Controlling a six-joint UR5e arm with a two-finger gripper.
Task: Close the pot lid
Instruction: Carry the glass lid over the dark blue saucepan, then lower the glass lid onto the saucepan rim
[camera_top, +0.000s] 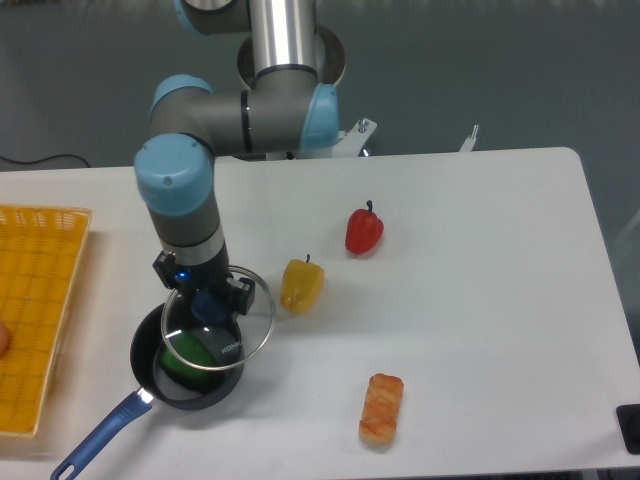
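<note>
- Hanging over the pot (187, 357), offset toward 1 o'clock: pot lid (218, 325), clear glass, metal rim, blue knob; one edge overlaps the pot mouth, the rest overhangs the table (480, 300).
- Gripper (206, 300): clenched on the pot lid's knob, pointing straight down from the arm.
- Pot: dark saucepan, blue handle running to 7 o'clock; green pepper (188, 355) inside.
- Yellow pepper (302, 284): just beside the lid's rim at 2 o'clock.
- Red pepper (364, 230): further out at 2 o'clock, well apart.
- Fried food piece (381, 408): at 4 o'clock of the pot.
- Yellow basket (40, 300): at 9 o'clock, table's edge.
- Risk: lowered from this offset, the lid would likely catch one pot wall and sit tilted, or slide off; the green pepper may prop it up.
</note>
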